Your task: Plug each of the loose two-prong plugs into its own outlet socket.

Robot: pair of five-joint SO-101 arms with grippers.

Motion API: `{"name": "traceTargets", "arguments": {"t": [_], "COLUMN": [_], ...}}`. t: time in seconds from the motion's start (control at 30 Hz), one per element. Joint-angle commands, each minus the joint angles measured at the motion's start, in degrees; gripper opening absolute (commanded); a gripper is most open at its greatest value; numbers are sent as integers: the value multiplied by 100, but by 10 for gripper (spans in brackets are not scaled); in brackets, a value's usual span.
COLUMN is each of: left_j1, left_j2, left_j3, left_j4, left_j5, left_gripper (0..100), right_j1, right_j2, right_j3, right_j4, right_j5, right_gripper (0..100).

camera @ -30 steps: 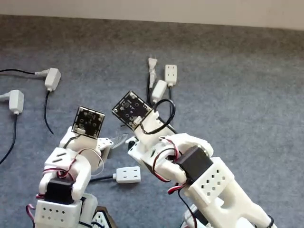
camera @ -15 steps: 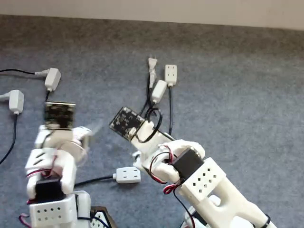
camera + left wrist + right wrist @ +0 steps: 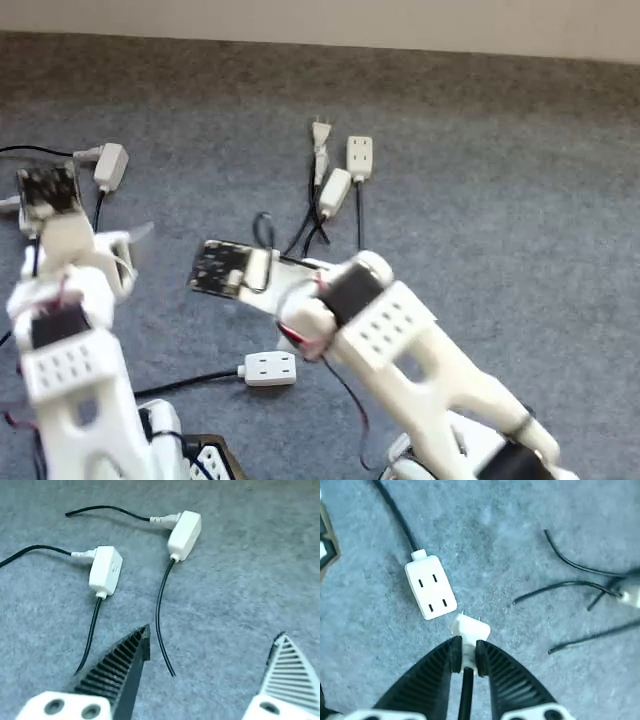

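Right gripper pinches a white moulded two-prong plug by its rear. The prongs point past the white two-socket outlet block, just beside it on the grey carpet.

Plug looks light and rigid; the thin prongs would likely bend if skewed. The block lies loose and will probably slide when pushed. Best hold: the body's flat sides, behind the prongs.

Left gripper hangs spread wide above two white corded blocks.

Since a second ago, my left arm has swung out leftward and my right wrist has turned toward the outlet block.
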Motion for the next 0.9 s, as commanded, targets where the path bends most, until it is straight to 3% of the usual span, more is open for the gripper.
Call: {"name": "traceTargets", "arguments": {"t": [0.0, 0.33, 0.6, 0.87], "left_j1": [-347, -1921, -2888, -3398], "left_j2": [1780, 4655, 6343, 8022], "left_j3": [-1719, -4998, -6290, -7644], "left_j4": [149, 519, 325, 255], "left_j5": [62, 26, 26, -211], "left_gripper": [368, 368, 368, 368], "right_j1": [-66, -488, -716, -690], "right_j2": [655, 699, 391, 400], "right_j3": [-637, -699, -286, -233], "right_j4": [119, 145, 145, 101], "right_j5": [554, 932, 888, 1169], "right_gripper": [6, 6, 6, 6]}}
